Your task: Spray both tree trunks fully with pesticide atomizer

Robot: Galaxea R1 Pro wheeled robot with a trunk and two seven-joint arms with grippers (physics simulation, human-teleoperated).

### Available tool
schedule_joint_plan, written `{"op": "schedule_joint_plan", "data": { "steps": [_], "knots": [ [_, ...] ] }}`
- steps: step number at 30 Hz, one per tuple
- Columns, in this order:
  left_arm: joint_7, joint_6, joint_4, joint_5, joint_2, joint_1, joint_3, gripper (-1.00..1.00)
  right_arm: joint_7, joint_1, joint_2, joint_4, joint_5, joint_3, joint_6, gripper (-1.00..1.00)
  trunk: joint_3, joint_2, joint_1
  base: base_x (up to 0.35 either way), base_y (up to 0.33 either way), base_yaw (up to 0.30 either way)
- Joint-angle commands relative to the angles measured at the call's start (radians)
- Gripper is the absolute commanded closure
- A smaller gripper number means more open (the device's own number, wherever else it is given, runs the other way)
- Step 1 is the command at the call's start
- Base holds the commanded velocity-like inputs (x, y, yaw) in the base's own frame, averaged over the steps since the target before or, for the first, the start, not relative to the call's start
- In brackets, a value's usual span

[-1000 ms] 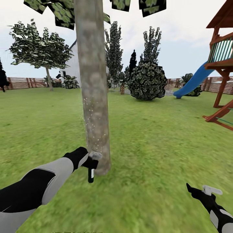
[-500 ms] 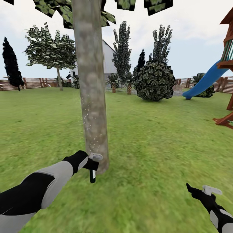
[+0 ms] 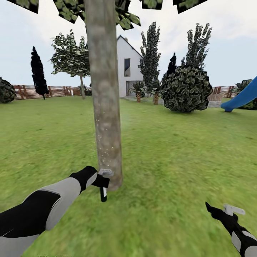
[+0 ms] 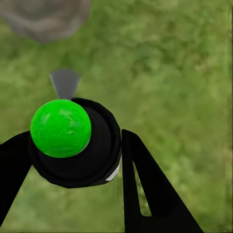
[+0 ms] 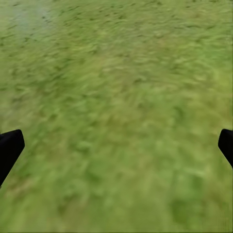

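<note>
A thick grey-brown tree trunk (image 3: pixel 105 107) rises straight ahead, its lower part flecked with pale spray droplets. Right beside its base my left gripper (image 3: pixel 102 181) is shut on the pesticide atomizer (image 3: pixel 103 194), whose slim black body hangs down over the grass. In the left wrist view the atomizer (image 4: pixel 92 160) shows a green cap between my fingers (image 4: pixel 145 194), with the trunk's foot (image 4: pixel 46 17) just beyond. A second tree (image 3: pixel 81 87) stands far back left by the fence. My right gripper (image 3: pixel 219 210) hovers low at the right, open over bare grass (image 5: pixel 116 97).
Lawn stretches all around the trunk. Far back stand a white house (image 3: pixel 126 73), a big round bush (image 3: pixel 185 89), dark cypresses (image 3: pixel 38 73), a brown slat fence (image 3: pixel 53 91) and a blue slide (image 3: pixel 244 98) at the right edge.
The camera has swung left: the background slid right, the house came into view and the play tower left it. The left gripper still holds the atomizer at the trunk's base.
</note>
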Motion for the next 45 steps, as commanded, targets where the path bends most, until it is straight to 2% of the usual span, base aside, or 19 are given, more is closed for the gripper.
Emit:
{"op": "schedule_joint_plan", "data": {
  "steps": [1, 3, 6, 37, 43, 45],
  "knots": [
    [0.000, -0.001, 0.000, 0.022, 0.000, 0.000, -0.003, 1.00, 0.000, 0.000, 0.000, 0.000, 0.000, 0.000, 0.000, -1.00, 0.000, 0.000, 0.000, 0.091, -0.332, 0.254],
    [0.000, -0.001, 0.000, 0.042, 0.000, 0.000, -0.003, 1.00, 0.000, 0.000, 0.000, 0.000, 0.000, 0.000, 0.000, -1.00, 0.000, 0.000, 0.000, 0.093, -0.332, 0.254],
    [0.000, -0.001, 0.000, 0.049, -0.001, 0.000, -0.004, 1.00, 0.001, 0.000, 0.000, 0.000, 0.000, 0.000, 0.000, -1.00, 0.000, 0.000, 0.000, 0.093, -0.332, 0.254],
    [0.001, -0.001, 0.001, 0.050, -0.003, 0.003, -0.004, 1.00, 0.001, 0.000, 0.000, 0.000, 0.000, 0.000, 0.000, -1.00, 0.000, 0.000, 0.000, 0.033, -0.339, 0.251],
    [0.004, 0.013, -0.002, 0.047, -0.011, 0.005, -0.006, 1.00, 0.001, 0.000, 0.000, 0.000, 0.000, 0.000, 0.000, -1.00, 0.000, 0.000, 0.000, 0.027, -0.342, 0.181],
    [0.004, 0.036, -0.003, 0.045, -0.012, 0.005, -0.005, 1.00, 0.000, 0.000, 0.000, 0.000, 0.000, 0.000, 0.000, -1.00, 0.000, 0.000, 0.000, 0.103, -0.342, 0.148]
  ]
}}
